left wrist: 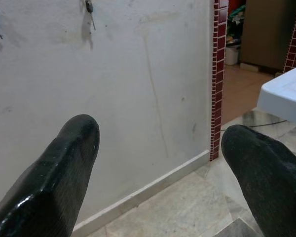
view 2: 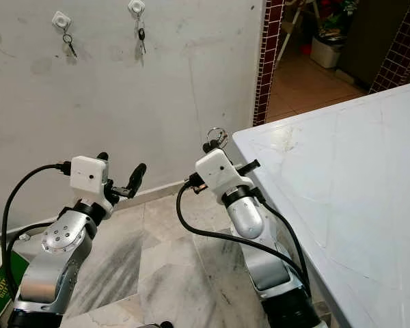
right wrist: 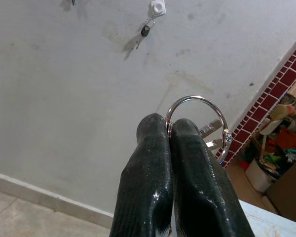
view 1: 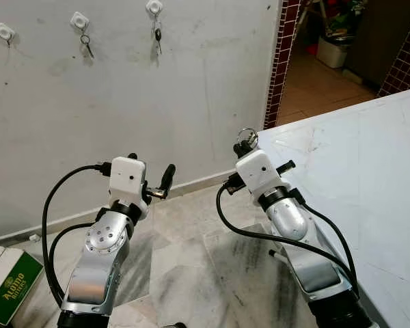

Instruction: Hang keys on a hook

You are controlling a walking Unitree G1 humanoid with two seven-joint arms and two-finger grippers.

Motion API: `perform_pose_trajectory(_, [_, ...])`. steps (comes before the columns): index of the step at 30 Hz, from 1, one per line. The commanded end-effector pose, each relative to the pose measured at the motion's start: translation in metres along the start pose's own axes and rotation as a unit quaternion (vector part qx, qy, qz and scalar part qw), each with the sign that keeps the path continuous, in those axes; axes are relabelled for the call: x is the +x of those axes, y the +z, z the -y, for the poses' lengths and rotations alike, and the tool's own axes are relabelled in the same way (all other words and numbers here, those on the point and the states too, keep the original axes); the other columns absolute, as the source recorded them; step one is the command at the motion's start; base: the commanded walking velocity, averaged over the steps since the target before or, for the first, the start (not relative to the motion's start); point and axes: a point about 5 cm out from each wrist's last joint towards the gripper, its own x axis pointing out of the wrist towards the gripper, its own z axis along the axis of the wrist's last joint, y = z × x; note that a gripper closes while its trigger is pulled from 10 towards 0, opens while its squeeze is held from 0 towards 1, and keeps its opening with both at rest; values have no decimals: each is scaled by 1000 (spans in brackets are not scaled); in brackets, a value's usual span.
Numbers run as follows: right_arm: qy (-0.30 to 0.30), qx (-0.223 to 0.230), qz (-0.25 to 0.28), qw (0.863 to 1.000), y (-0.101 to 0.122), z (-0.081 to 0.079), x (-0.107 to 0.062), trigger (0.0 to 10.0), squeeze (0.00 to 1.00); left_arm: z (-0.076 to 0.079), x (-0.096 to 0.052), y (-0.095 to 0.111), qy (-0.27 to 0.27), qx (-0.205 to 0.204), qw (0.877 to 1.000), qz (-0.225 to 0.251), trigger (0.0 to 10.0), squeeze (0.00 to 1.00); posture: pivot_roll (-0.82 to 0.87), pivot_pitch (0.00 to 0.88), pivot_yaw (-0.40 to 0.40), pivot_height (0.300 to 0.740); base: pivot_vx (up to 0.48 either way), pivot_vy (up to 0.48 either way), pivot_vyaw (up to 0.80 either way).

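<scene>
My right gripper (right wrist: pixel 170 136), at the centre of the head view, is pinched tight on the key ring (right wrist: pixel 197 123); the keys (right wrist: pixel 210 136) dangle behind its fingertips, mostly hidden. I judge them light, hard and slippery, apt to swing, so holding the ring itself leaves its loop free for a hook. The left gripper (left wrist: pixel 160 148) is spread wide, empty. The bare hook (view 1: pixel 4 31) sits upper left, partly cut off in the other eye's frame.
</scene>
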Motion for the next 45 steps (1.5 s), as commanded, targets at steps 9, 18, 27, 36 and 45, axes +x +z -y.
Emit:
perform_pose_trajectory(9, [6, 3, 1, 1000, 2, -2, 2, 10000, 0, -4, -1, -2, 5, 6, 1000, -6, 10000, 0, -34, 52, 77, 740, 0, 0, 0])
perform_pose_trajectory(18, [6, 19, -27, 999, -10, 21, -4, 10000, 0, 17, -7, -3, 6, -8, 1000, -6, 10000, 0, -19, 134, -188, 740, 0, 0, 0])
perform_pose_trajectory(27, [-3, 52, -60, 997, -27, 62, -18, 10000, 0, 50, -19, 0, 12, -36, 999, -5, 10000, 0, -6, 142, -195, 740, 0, 0, 0])
perform_pose_trajectory(36, [-42, 80, -59, 994, -28, 61, -19, 10000, 0, 47, -19, 4, -19, -15, 1000, -10, 10000, 0, -15, 100, -78, 740, 0, 0, 0])
perform_pose_trajectory(45, [-115, 104, -68, 986, -38, 60, -26, 10000, 0, 26, -9, 16, -50, 16, 999, -11, 10000, 0, 34, 81, 76, 740, 0, 0, 0])
